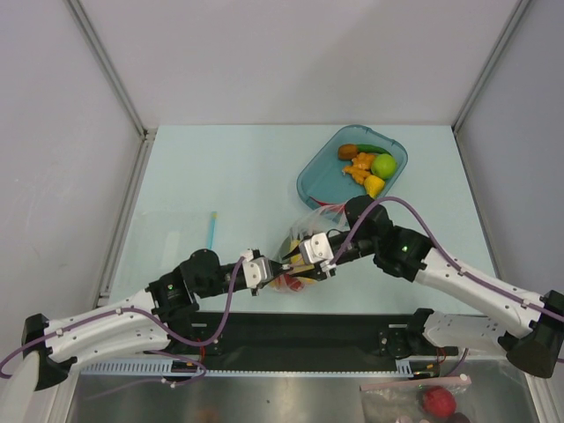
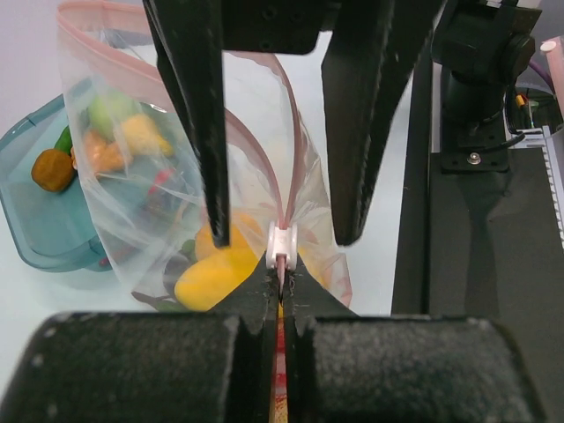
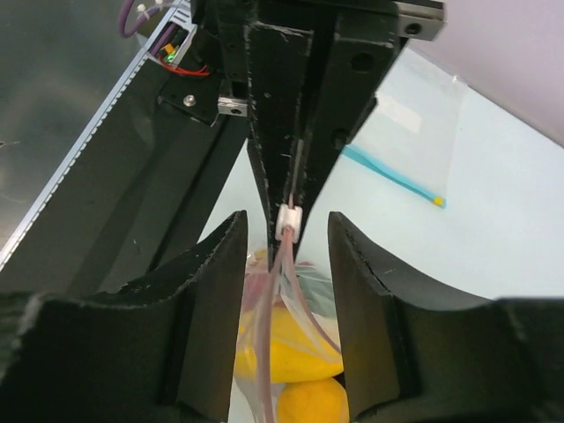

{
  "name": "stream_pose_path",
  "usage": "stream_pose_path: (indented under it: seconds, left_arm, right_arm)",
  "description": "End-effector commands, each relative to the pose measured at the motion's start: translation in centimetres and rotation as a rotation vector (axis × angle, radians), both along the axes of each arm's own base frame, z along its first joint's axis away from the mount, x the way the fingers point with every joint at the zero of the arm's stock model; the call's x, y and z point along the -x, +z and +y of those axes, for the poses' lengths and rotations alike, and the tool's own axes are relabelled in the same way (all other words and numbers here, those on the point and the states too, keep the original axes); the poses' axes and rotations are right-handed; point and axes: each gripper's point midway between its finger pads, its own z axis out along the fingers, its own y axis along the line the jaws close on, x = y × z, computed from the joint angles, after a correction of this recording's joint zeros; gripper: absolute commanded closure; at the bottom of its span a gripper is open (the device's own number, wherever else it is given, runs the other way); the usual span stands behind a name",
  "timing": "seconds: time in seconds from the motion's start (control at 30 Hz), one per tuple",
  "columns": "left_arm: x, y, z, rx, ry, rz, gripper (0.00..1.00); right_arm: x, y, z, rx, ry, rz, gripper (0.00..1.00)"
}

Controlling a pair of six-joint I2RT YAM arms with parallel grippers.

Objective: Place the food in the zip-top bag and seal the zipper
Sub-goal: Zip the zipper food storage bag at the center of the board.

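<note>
Your left gripper [image 2: 282, 300] pinches the zipper [image 2: 256, 167] just behind its white slider [image 2: 281, 242], your right gripper [image 3: 287, 231] stands open and empty astride it, and the zip-top bag [image 2: 115, 203] sits between them near the tray [image 1: 308, 181], so an off-centre close could miss the slider.

Nothing can be read in any view: no legible writing, label, brand name, number or sign stands on the zip-top bag [image 2: 115, 79], the teal tray [image 1: 322, 181] or the pale surface [image 1: 220, 167].
</note>
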Motion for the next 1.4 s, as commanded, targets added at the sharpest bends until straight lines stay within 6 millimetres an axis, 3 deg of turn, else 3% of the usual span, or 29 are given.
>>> stream_pose_path:
  seconds: [0.0, 0.13, 0.37, 0.5, 0.77, 1.03, 1.2, 1.27, 1.37]
  left_arm:
    - [-0.1, 3.0, -0.1, 0.061, -0.001, -0.042, 1.0]
    - [-0.2, 3.0, 0.1, 0.064, 0.01, -0.044, 1.0]
    - [-0.2, 3.5, 0.4, 0.077, 0.017, -0.054, 1.0]
    - [-0.9, 4.4, 1.6, 0.121, 0.085, -0.067, 1.0]
    - [-1.7, 8.0, 7.4, 0.383, 0.28, -0.126, 1.0]
    - [-4.4, 8.3, 13.9, 0.548, 0.603, -0.078, 1.0]
    - [-4.8, 8.9, 18.5, 0.686, 0.75, -0.049, 1.0]
    - [-5.1, 8.7, 19.8, 0.723, 0.805, -0.03, 1.0]
    - [-5.1, 8.8, 19.8, 0.705, 0.812, -0.027, 1.0]
  right_arm:
    - [-0.5, 0.7, 0.5, 0.029, -0.027, -0.053, 0.55]
    - [-0.7, 0.2, 0.8, 0.046, -0.033, -0.044, 0.6]
    - [-0.9, 0.7, 0.7, 0.047, -0.057, -0.05, 1.0]
    - [-1.0, 1.3, 0.3, 0.027, -0.07, -0.041, 1.0]
    - [-3.2, 2.2, -1.0, -0.003, -0.146, 0.043, 1.0]
    - [-6.2, 1.7, -2.8, -0.048, -0.268, 0.113, 1.0]
    - [-8.2, 1.9, -4.8, -0.076, -0.401, 0.145, 1.0]
    - [-9.2, 1.4, -5.6, -0.1, -0.461, 0.167, 1.0]
    - [-10.0, 1.2, -6.8, -0.116, -0.528, 0.183, 1.0]
